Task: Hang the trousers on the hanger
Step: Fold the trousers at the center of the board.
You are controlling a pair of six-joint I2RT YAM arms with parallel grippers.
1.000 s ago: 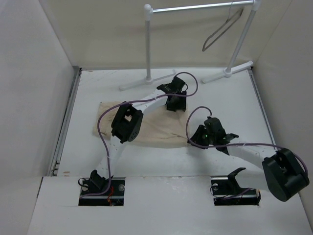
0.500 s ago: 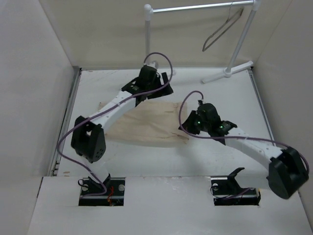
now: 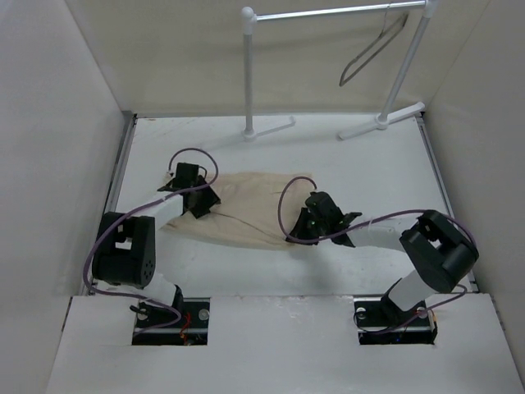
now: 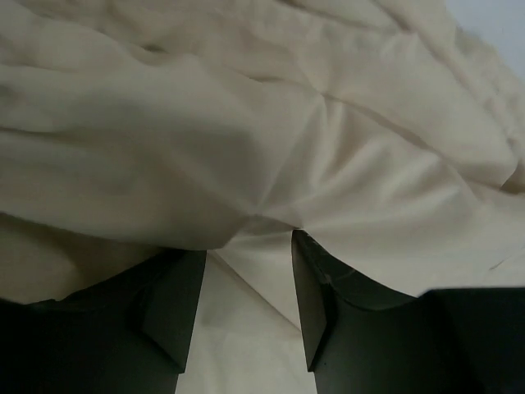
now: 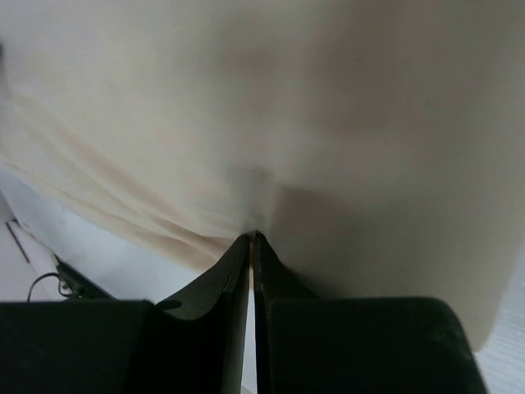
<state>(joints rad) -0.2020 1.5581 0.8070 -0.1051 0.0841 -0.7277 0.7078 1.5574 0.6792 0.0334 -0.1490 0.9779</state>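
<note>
The left arm has pulled back from the far edge onto the cloth.
Cream, wrinkled trousers lie on the table, nearer its left edge; the wire hanger hangs above the far right corner, well apart. The right gripper is pinched on their near edge; the left gripper, fingers apart, should bite a deep fold before lifting.

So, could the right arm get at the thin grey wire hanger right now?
Probably not yet: the right hand is shut on the beige cloth trousers down on the table. The hanger hangs on the white rack at far right; the way looks free.
</note>
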